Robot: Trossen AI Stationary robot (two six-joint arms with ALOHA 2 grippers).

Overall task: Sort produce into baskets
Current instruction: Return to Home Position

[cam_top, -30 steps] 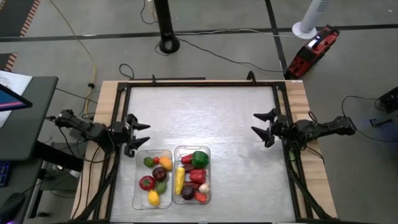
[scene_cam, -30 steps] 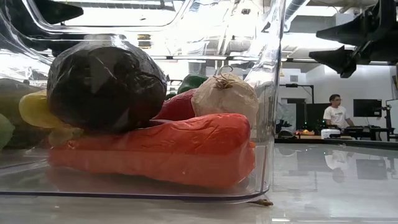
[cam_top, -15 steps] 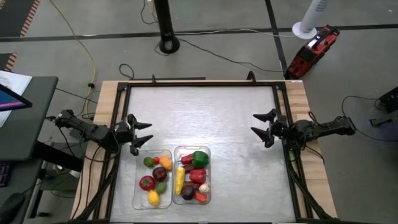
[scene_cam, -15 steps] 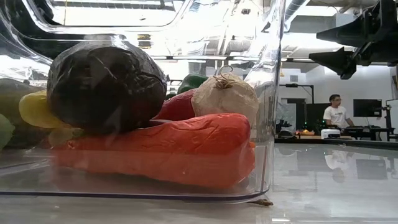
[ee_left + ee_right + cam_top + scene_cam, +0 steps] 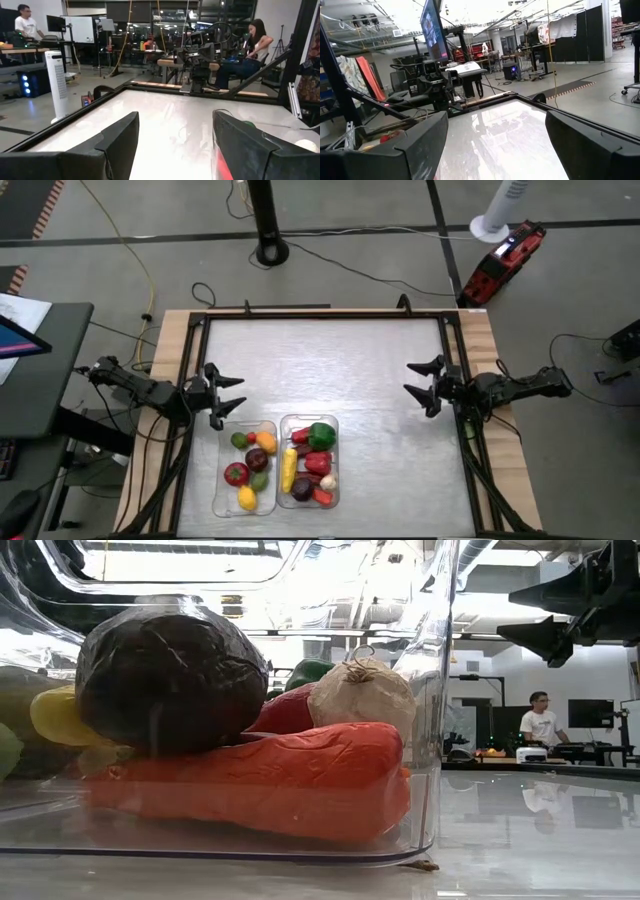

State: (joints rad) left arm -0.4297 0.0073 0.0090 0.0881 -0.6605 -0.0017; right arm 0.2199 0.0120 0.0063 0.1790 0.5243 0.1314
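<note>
Evidently every toy fruit and vegetable sits inside the two clear plastic rectangular bins, left bin (image 5: 216,480) and right bin (image 5: 337,465), side by side near the grey metal table's (image 5: 330,360) front edge. A green pepper (image 5: 321,435) tops the right bin, with what may be a whitish garlic bulb (image 5: 362,695) nearer the front. The left gripper (image 5: 238,394) hovers just beyond the left bin, fingers apart. The right gripper (image 5: 407,378) hangs spread, well apart, at the right edge.

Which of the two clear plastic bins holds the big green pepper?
The clear plastic bin on the robot's right; the green pepper lies among its red pieces. The other bin's green pieces are small and round.
</note>
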